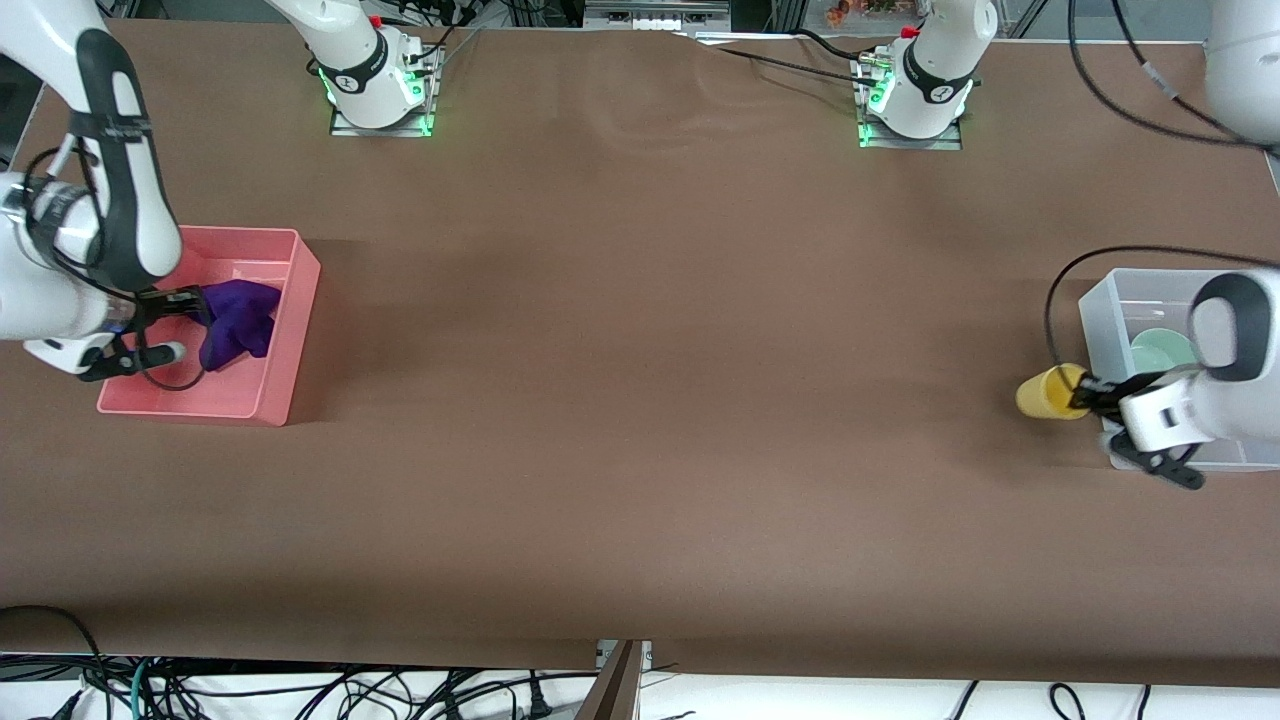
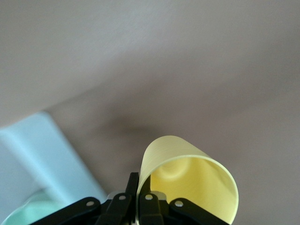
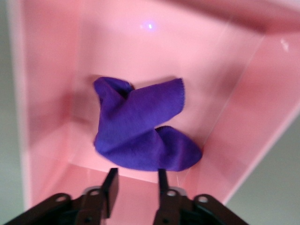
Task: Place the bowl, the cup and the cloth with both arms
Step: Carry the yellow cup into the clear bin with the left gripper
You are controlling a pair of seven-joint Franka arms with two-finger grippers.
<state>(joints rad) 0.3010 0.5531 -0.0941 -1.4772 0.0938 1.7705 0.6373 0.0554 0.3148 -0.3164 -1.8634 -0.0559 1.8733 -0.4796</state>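
Note:
The purple cloth (image 1: 238, 322) lies crumpled in the pink bin (image 1: 290, 340) at the right arm's end of the table. My right gripper (image 1: 190, 306) hangs open and empty just over the bin, beside the cloth; the right wrist view shows the cloth (image 3: 140, 133) lying free of the open gripper (image 3: 136, 180). My left gripper (image 1: 1085, 392) is shut on the rim of the yellow cup (image 1: 1045, 392), holding it tipped on its side beside the pale bin (image 1: 1100, 300). The wrist view shows one finger inside the cup (image 2: 197, 178). The mint-green bowl (image 1: 1162, 350) sits in the pale bin.
The pale bin's wall (image 2: 42, 150) and the bowl's edge (image 2: 26, 213) show in the left wrist view. Brown table (image 1: 640, 400) lies between the two bins. Cables hang along the table edge nearest the front camera.

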